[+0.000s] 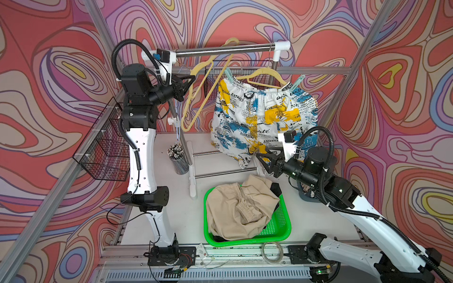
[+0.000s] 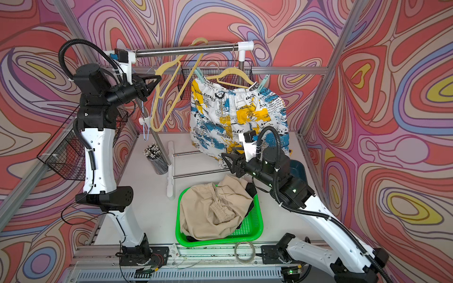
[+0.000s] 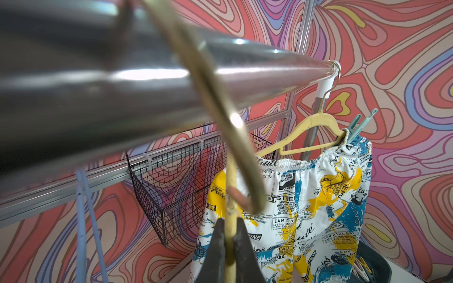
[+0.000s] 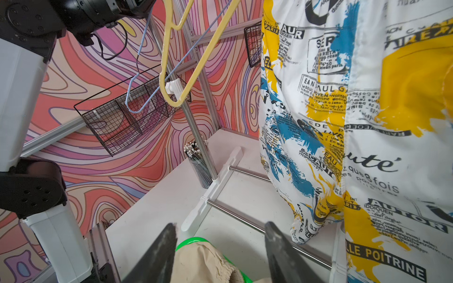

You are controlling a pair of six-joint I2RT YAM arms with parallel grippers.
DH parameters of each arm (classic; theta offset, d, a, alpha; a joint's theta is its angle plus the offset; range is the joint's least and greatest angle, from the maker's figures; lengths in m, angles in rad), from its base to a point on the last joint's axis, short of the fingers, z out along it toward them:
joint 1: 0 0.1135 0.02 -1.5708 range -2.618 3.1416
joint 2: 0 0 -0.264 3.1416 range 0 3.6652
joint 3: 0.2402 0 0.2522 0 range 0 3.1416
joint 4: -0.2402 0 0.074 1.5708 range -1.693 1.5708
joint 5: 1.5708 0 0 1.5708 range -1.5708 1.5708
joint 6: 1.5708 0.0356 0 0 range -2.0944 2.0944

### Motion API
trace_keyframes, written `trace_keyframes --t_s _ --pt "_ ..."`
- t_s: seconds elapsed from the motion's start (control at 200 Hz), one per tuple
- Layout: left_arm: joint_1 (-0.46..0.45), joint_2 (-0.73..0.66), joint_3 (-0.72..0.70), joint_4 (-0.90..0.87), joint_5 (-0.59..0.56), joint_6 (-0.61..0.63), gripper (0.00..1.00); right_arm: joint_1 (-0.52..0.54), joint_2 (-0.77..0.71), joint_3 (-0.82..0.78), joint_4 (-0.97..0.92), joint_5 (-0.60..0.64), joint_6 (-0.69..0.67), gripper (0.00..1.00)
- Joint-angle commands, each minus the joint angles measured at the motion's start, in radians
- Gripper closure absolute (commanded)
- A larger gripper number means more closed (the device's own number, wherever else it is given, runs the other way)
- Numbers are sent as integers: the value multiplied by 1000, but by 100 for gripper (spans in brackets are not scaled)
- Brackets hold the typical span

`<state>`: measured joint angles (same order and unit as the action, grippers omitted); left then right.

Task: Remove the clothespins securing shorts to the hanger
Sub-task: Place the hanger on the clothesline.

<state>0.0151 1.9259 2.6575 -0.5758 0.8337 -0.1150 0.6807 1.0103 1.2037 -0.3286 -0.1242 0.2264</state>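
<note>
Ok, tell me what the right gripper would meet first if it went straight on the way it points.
Probably the printed shorts: they hang just beside the line the open right gripper points along and might brush a finger; depth is unclear.

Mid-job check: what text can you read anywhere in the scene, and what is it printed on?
"LLE POITRINE": black band low on the printed shorts, right wrist view.
"uté": large script, same shorts.
"AUTOR": bold black band, same shorts.
"EAN PAUL G": boxed headline, same shorts.
Fine newsprint between these: too small to read.
White tag on the front rail: too small to read.
</note>
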Motion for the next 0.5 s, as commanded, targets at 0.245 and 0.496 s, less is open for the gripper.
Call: trace_keyframes --t_s 0.245,0.496 --pt "-10 -143 -164 -51 -118 53 97 -9 -1 -23 22 -11 5 41" --pt "-50 -258 -284 -59 -199 49 76 -16 -1 -29 27 -23 4 41"
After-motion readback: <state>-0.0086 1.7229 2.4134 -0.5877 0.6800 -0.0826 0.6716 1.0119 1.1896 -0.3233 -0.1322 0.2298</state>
